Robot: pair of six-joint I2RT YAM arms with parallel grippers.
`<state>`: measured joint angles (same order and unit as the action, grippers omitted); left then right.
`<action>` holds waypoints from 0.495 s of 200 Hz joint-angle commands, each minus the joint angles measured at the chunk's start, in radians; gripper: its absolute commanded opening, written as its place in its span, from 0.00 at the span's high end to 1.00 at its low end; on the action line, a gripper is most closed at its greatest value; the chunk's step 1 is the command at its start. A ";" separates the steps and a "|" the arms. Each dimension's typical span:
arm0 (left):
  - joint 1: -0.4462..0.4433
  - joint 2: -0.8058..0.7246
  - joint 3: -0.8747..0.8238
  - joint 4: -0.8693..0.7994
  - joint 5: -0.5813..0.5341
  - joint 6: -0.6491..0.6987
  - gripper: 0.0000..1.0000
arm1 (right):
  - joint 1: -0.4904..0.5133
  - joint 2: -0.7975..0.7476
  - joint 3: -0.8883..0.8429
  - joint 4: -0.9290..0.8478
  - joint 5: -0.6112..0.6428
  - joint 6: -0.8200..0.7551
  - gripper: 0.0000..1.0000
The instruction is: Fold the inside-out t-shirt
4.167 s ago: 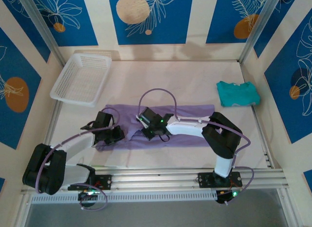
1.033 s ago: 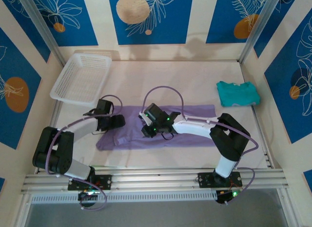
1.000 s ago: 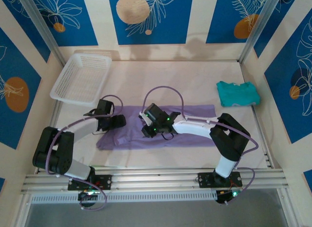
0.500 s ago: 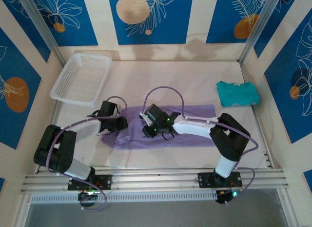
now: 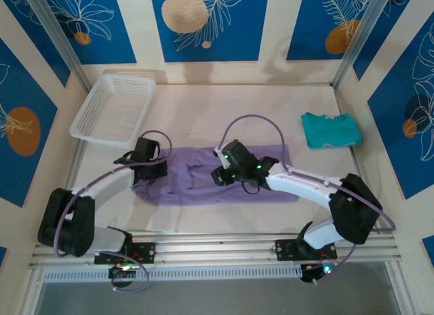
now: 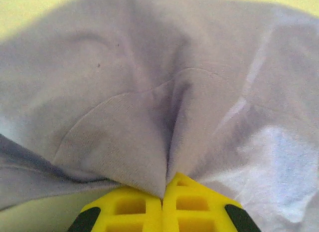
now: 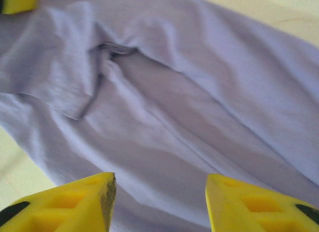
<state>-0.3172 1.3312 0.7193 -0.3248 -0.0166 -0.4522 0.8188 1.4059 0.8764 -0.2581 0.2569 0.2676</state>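
Lavender fabric of the inside-out t-shirt (image 5: 191, 187) is shown as a rumpled band across the middle of the table (image 5: 237, 105), well apart from the white plastic basket (image 5: 112, 110) and the folded teal garment (image 5: 331, 129). The left gripper (image 6: 163, 194) is closed on a pinch of cloth at the shirt's left end. The right gripper (image 7: 158, 202) is parted above the shirt's middle, with nothing gripped. If lifted, so thin a pinch may slip free, or the loose cloth may be dragged into a bunch. No brand, label or writing can be read.
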 commanded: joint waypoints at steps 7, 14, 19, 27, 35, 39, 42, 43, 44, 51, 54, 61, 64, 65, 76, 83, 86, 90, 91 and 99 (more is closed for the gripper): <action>0.009 -0.058 0.178 -0.248 -0.184 0.089 1.00 | -0.071 -0.105 -0.063 0.018 0.019 0.029 0.44; 0.009 -0.054 0.223 -0.300 -0.210 0.108 1.00 | -0.084 -0.122 -0.077 0.031 0.014 0.033 0.43; 0.009 -0.053 0.257 -0.335 -0.231 0.123 1.00 | -0.093 -0.131 -0.083 0.038 0.006 0.037 0.43; 0.009 -0.050 0.307 -0.391 -0.274 0.150 1.00 | -0.104 -0.145 -0.090 0.047 -0.004 0.041 0.43; 0.008 -0.045 0.358 -0.446 -0.333 0.183 1.00 | -0.112 -0.157 -0.097 0.051 -0.009 0.046 0.43; 0.009 -0.045 0.382 -0.473 -0.367 0.203 1.00 | -0.114 -0.162 -0.099 0.051 -0.013 0.046 0.43; 0.009 -0.041 0.402 -0.495 -0.396 0.218 1.00 | -0.115 -0.166 -0.101 0.051 -0.016 0.047 0.43; 0.008 -0.039 0.408 -0.502 -0.406 0.223 1.00 | -0.117 -0.167 -0.101 0.051 -0.017 0.047 0.43; 0.008 -0.039 0.414 -0.511 -0.415 0.228 1.00 | -0.118 -0.169 -0.102 0.050 -0.018 0.047 0.43; 0.009 -0.030 0.459 -0.556 -0.489 0.261 1.00 | -0.120 -0.176 -0.105 0.048 -0.021 0.048 0.43; 0.008 -0.026 0.477 -0.575 -0.526 0.277 1.00 | -0.121 -0.180 -0.107 0.047 -0.021 0.047 0.44; 0.008 -0.013 0.517 -0.614 -0.604 0.309 1.00 | -0.124 -0.187 -0.110 0.040 -0.018 0.048 0.44; 0.008 -0.005 0.534 -0.630 -0.636 0.319 1.00 | -0.125 -0.190 -0.112 0.038 -0.017 0.048 0.44; 0.009 -0.004 0.541 -0.636 -0.647 0.322 1.00 | -0.126 -0.190 -0.112 0.037 -0.016 0.049 0.44; 0.009 0.029 0.605 -0.696 -0.724 0.342 1.00 | -0.135 -0.203 -0.123 0.031 -0.012 0.050 0.44; 0.005 0.049 0.640 -0.724 -0.741 0.344 1.00 | -0.146 -0.211 -0.129 0.030 -0.012 0.051 0.44; 0.003 0.056 0.653 -0.731 -0.747 0.344 1.00 | -0.151 -0.215 -0.132 0.028 -0.011 0.053 0.44; -0.002 0.065 0.666 -0.741 -0.747 0.340 1.00 | -0.159 -0.220 -0.137 0.028 -0.015 0.054 0.44; -0.002 0.068 0.668 -0.743 -0.745 0.339 1.00 | -0.162 -0.222 -0.139 0.027 -0.015 0.056 0.44; -0.017 0.089 0.686 -0.753 -0.736 0.336 1.00 | -0.180 -0.232 -0.147 0.026 -0.024 0.059 0.44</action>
<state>-0.3164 1.3624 1.3277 -0.9123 -0.5941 -0.1738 0.6800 1.2167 0.7612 -0.2314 0.2550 0.3008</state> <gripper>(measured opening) 0.045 0.563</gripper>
